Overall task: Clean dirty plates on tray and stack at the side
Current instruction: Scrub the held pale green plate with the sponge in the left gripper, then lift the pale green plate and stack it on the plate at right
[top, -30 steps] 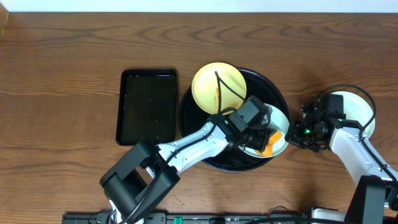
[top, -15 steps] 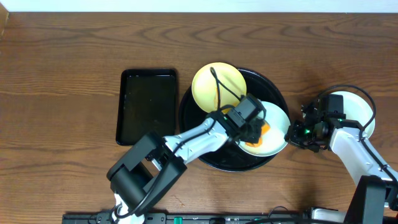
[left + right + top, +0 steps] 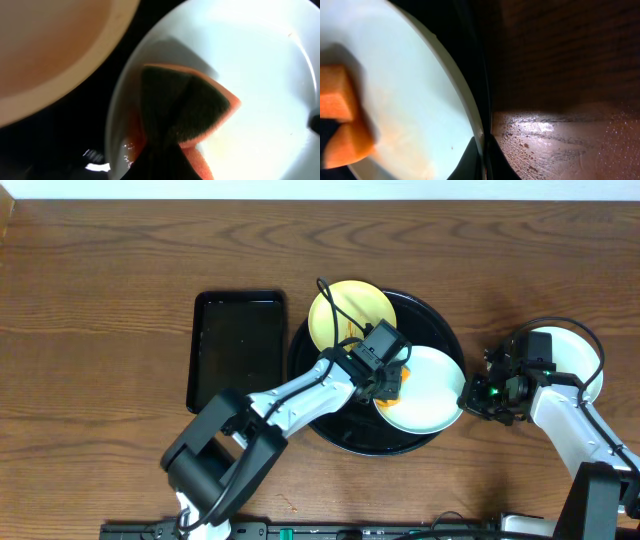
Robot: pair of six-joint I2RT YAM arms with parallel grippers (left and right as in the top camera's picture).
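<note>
The round black tray holds a pale yellow plate with sauce streaks at its back left and a mint-blue plate at its right. My left gripper is shut on an orange sponge and presses it on the mint plate's left part; the sponge and the plate fill the left wrist view. My right gripper is shut on the mint plate's right rim. Another mint-blue plate lies on the table under my right arm.
A smaller rectangular black tray lies left of the round tray. The wooden table beside the plate rim is wet with droplets. My left arm crosses the round tray's front left.
My left gripper has dragged the sponge left and back across the mint plate, from its front middle to its left edge. The right gripper has held still on the rim.
</note>
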